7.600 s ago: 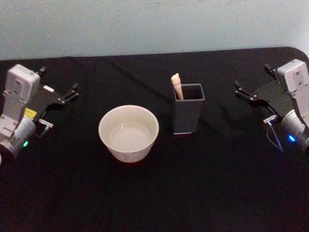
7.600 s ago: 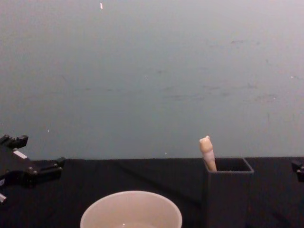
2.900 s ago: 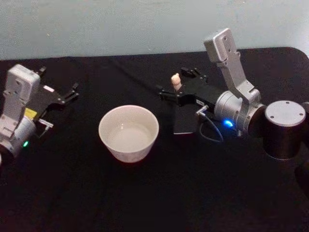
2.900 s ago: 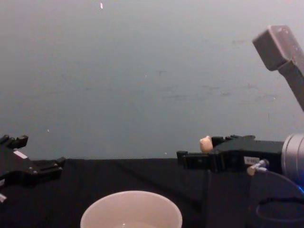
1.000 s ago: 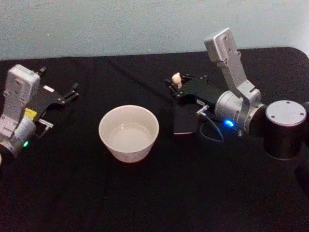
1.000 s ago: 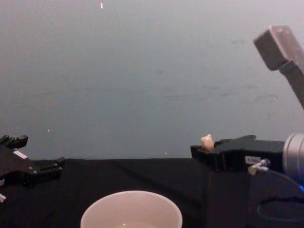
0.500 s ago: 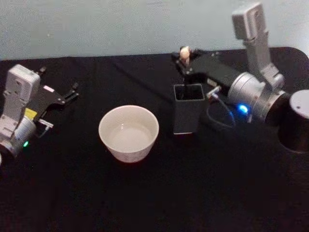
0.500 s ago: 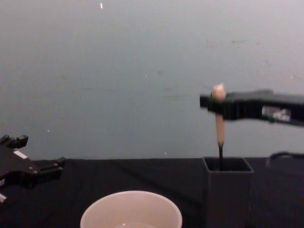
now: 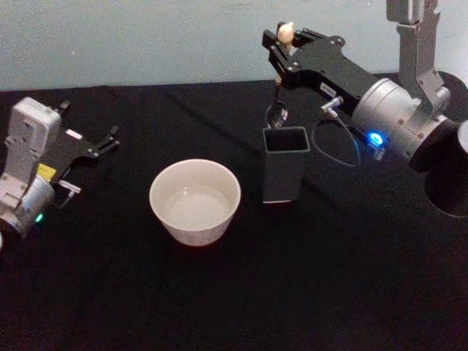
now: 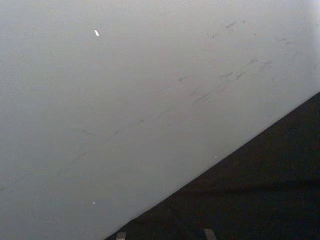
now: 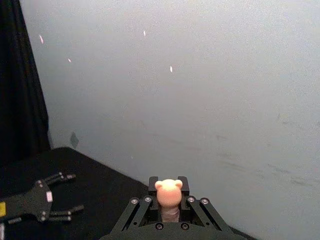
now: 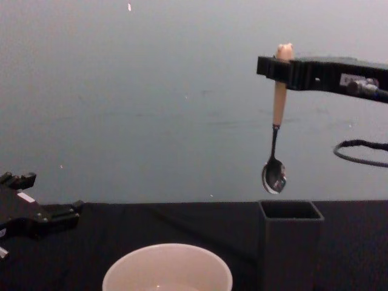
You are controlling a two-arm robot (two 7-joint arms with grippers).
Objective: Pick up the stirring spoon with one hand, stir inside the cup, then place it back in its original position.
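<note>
My right gripper (image 9: 282,45) is shut on the beige handle of the stirring spoon (image 9: 278,113), just under its bear-shaped knob (image 11: 168,190). The spoon (image 12: 274,174) hangs upright in the air, its shiny bowl a little above the open top of the dark square holder (image 12: 290,242). The cream-white cup (image 9: 195,201) stands on the black table to the left of the holder (image 9: 285,172), apart from the spoon. In the chest view the cup's rim (image 12: 167,251) shows low down. My left gripper (image 9: 91,124) rests open at the table's left side.
A black cloth covers the table (image 9: 234,292), and a pale wall (image 12: 151,91) rises behind its far edge. A looped cable (image 9: 333,150) hangs from the right arm beside the holder. The left gripper (image 11: 74,194) shows far off in the right wrist view.
My right gripper went to the holder, shut on the spoon's handle and rose. The spoon's bowl has come out of the holder. The left arm has stayed still.
</note>
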